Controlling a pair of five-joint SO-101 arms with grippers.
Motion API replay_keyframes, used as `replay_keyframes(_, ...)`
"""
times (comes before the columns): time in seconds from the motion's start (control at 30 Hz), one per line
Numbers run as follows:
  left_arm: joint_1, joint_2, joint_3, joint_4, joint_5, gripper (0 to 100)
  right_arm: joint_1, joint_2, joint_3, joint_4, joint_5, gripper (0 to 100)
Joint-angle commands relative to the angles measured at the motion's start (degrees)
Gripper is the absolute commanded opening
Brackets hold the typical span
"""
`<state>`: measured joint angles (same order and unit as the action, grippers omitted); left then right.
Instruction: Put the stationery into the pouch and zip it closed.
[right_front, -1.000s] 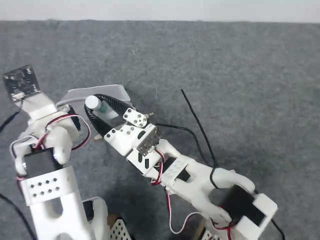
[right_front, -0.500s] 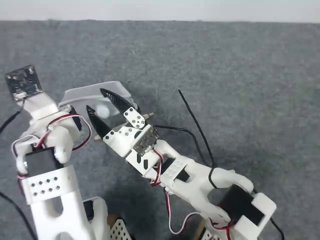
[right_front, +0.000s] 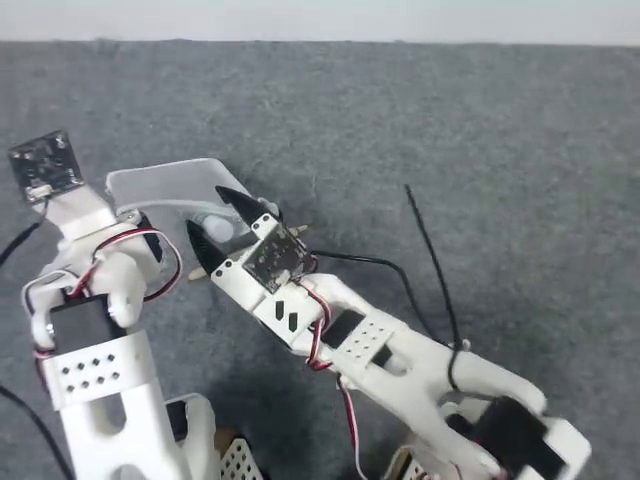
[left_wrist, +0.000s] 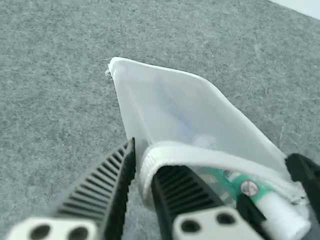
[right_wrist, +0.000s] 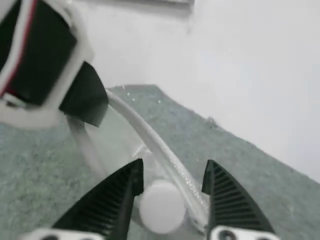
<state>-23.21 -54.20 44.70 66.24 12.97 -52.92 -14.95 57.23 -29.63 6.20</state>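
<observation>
nudging the white-capped stick (right_front: 215, 228) deeper toward ten o'clock should work; left gripper (left_wrist: 145, 161) clamps the pouch (left_wrist: 170, 105) by its rim, right gripper (right_wrist: 173, 172) is spread open.

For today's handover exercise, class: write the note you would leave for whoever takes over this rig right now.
Left gripper: shut on the pouch rim, holding its mouth open.
Right gripper: open, straddling the white-capped stick at the mouth.
Done: stick lies in the mouth, cap end out.
Left: push it fully in, add the wooden pen still on the table, then zip closed.
</observation>
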Motion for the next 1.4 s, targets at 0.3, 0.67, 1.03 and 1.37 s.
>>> replay_keyframes(0.3,-0.26,-0.18,-1.01,-1.85,0.53,1,1.45,-22.11,-0.79,28.53,-0.18,18.4)
replay_keyframes(0.67,-0.26,-0.18,-1.01,-1.93,0.53,1,1.63,-39.87,-0.97,45.41,0.62,18.4)
replay_keyframes(1.03,-0.26,-0.18,-1.01,-1.93,0.44,1,1.71,-46.20,-9.32,64.66,5.63,18.4)
replay_keyframes(1.37,-0.26,-0.09,-1.01,-1.93,0.53,1,4.79,-46.20,-21.27,87.96,5.71,18.0)
